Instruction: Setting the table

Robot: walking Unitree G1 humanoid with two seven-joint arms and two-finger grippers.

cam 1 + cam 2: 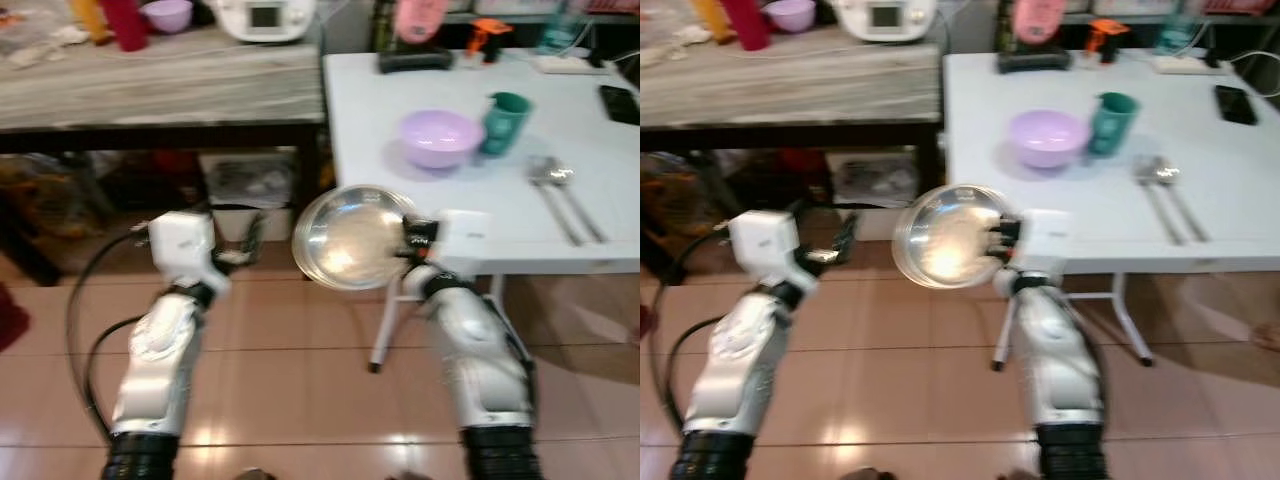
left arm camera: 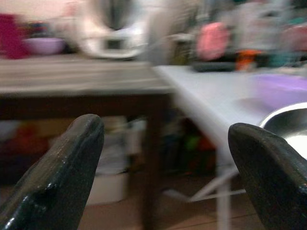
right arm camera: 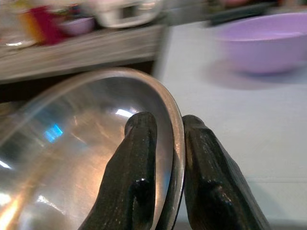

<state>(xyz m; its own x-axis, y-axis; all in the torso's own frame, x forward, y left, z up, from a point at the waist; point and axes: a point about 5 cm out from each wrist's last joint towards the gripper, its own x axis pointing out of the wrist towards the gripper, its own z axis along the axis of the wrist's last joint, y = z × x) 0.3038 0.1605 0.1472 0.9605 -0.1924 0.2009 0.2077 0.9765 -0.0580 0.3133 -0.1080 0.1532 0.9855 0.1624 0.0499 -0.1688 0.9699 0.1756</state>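
A round steel plate [image 1: 345, 238] hangs in the air just off the near left corner of the white table [image 1: 470, 215]. My right gripper [image 3: 169, 158] is shut on the steel plate's rim [image 3: 177, 139], one black finger inside it and one outside. On the table stand a lilac bowl [image 1: 439, 137] and a teal cup [image 1: 505, 121], with a spoon and another utensil [image 1: 560, 195] to their right. My left gripper [image 2: 165, 158] is open and holds nothing, raised over the floor to the left of the plate.
A wood-topped counter [image 1: 160, 85] stands to the left of the white table, carrying a white appliance [image 1: 265, 18], a second lilac bowl [image 1: 167, 14] and a red and a yellow-orange bottle. A white bin [image 1: 245, 190] sits under it. A phone [image 1: 620, 103] lies at the table's far right. Tiled floor is below.
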